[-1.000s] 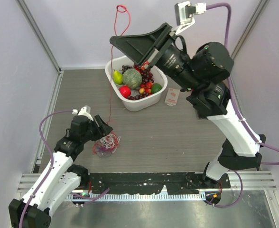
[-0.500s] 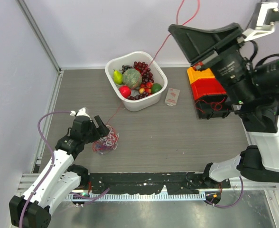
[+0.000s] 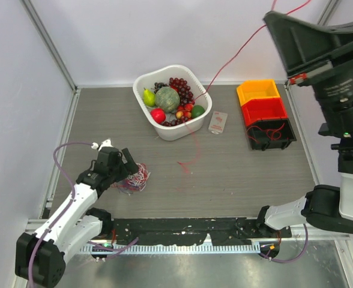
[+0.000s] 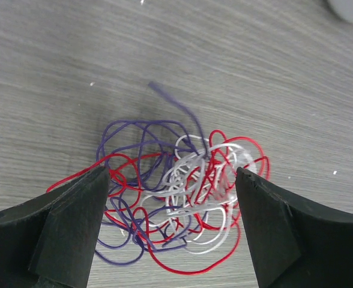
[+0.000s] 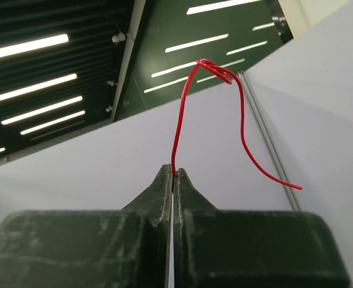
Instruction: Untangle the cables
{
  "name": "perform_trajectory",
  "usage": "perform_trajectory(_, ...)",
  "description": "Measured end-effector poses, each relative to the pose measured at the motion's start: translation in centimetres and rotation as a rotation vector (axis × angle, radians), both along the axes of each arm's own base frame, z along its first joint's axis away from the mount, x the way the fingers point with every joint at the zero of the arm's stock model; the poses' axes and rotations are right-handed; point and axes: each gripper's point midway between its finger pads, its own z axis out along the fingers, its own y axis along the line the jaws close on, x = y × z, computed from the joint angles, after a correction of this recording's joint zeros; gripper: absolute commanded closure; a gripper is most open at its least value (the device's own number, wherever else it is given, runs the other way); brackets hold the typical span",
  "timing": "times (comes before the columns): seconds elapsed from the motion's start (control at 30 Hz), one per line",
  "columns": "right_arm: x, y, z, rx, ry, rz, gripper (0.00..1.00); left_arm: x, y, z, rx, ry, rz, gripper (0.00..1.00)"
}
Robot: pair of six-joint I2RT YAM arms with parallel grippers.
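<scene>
Swung higher and farther right in the last half-second: right arm, now reared up at the far right corner, forearm near vertical. Right claw (image 5: 172, 174) tipped toward the ceiling and clenched on a single thin red wire (image 3: 224, 63). With that swing, the wire's lower end dragged out of the tangle, now swinging loose over the grey wood-grain tabletop (image 3: 242, 174), apart from the bunch.

Above the pinched jaws, a short curled tail of wire. Below, the long run slanting down over the right side of a white plastic fruit basket (image 3: 141, 81), then hanging in the air over the tabletop in front of it.

Left arm low at the left side, elbow bent, reaching forward. Left claw (image 3: 130, 163) released, black fingers (image 4: 68, 222) spread to either side of the remaining cables (image 4: 176, 192): a small knot of red, purple-blue and white wire flat on the tabletop, one red loop touching a finger.

Along the wire's path:
- basket heaped with grapes, a pear and other fruit
- small pale packet (image 3: 218, 122) just right of the basket
- farther right, a yellow plastic bin (image 3: 257, 91), a red bin (image 3: 263, 111) and a black bin (image 3: 272, 137) in a row, more red wire looped in the black bin
</scene>
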Motion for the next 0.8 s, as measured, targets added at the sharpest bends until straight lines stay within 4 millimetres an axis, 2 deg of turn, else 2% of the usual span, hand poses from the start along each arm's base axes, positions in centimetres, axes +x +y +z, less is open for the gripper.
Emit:
perform_trajectory(0.1,-1.1,-2.3,1.5,0.045,-0.048,-0.025,0.99,-0.3,0.0,-1.5,0.002,0.052,0.013,0.11)
perform_trajectory(0.17,-1.2,-3.6,1.5,0.06,-0.053,-0.055,0.99,-0.3,0.0,-2.0,0.006,0.071,0.017,0.11)
perform_trajectory(0.23,-0.7,-3.7,0.1,0.036,-0.023,-0.079,0.99,-0.3,0.0,-1.9,0.013,0.08,0.015,0.11)
perform_trajectory(0.3,-0.1,-3.8,-2.5,-0.004,0.028,-0.102,0.99,-0.1,0.1,-1.0,0.02,0.078,0.013,0.11)
perform_trajectory(0.33,0.5,-3.4,-4.3,-0.026,0.06,-0.111,0.99,0.3,0.0,0.2,0.021,0.066,0.014,0.11)
perform_trajectory(0.43,3.2,-0.4,-12.0,-0.168,0.208,-0.141,0.99,2.0,-0.3,4.5,0.006,-0.017,0.017,0.11)
perform_trajectory(0.53,6.4,3.4,-22.1,-0.378,0.384,-0.189,0.99,3.1,-0.5,9.4,-0.019,-0.116,0.018,0.11)
perform_trajectory(0.6,7.8,5.2,-29.1,-0.532,0.494,-0.219,0.99,3.2,-0.6,11.5,-0.029,-0.151,0.015,0.12)
perform_trajectory(0.67,8.3,5.6,-35.4,-0.665,0.591,-0.248,0.99,3.0,-0.6,12.3,-0.032,-0.162,0.012,0.13)
perform_trajectory(0.8,7.4,3.9,-43.1,-0.779,0.725,-0.27,0.99,2.2,-0.6,11.9,-0.031,-0.131,-0.003,0.14)
